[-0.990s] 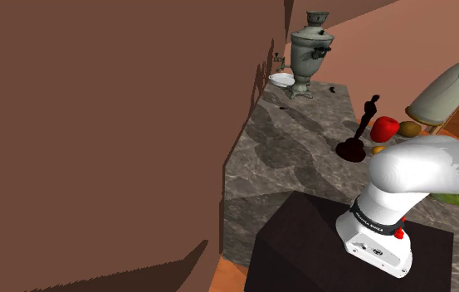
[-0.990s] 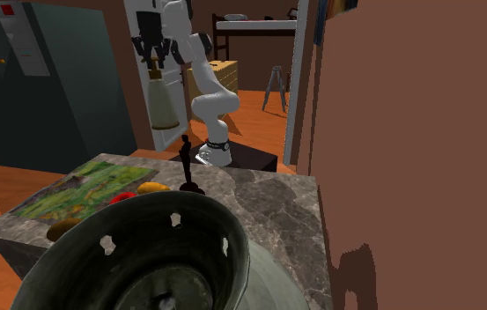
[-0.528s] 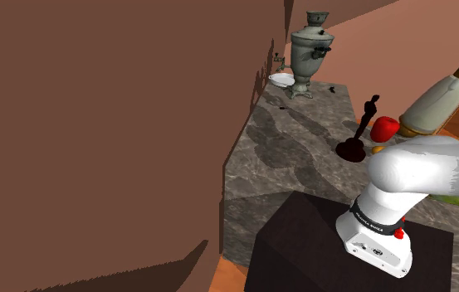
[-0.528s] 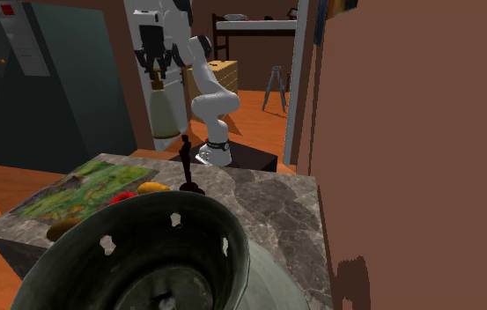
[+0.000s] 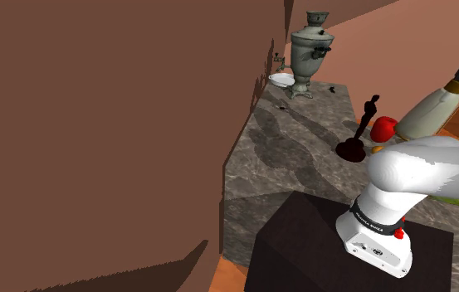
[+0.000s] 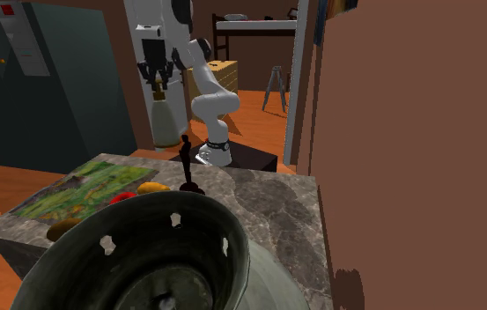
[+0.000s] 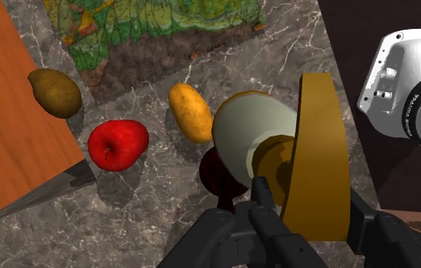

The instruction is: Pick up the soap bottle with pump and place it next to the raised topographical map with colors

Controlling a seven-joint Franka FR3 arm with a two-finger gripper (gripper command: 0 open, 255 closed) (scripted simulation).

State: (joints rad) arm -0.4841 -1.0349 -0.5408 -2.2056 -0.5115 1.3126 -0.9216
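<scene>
1 soap bottle (image 7: 250,137) w/ pump. 1 relief map (image 7: 155,23), multi-coloured. Fruit-like pcs, 3 total: 1 red apple (image 7: 117,143), 1 yellow oval (image 7: 191,112), 1 brown oval (image 7: 54,92). 1 dark statuette (image 5: 356,137). 1 metal urn (image 5: 310,54), 1 white dish (image 5: 282,79) beside it. 1 worktop (image 5: 302,158). 1 robot arm (image 5: 418,170), 1 stand (image 5: 302,240).

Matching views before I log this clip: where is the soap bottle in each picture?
Shoulder view: soap bottle at the right edge, slanted, just right of the red apple.
Second exterior view: upper left, above the dark statuette.
Wrist view: centre, clasped between the fingers.
Shared landmark: red apple.
</scene>
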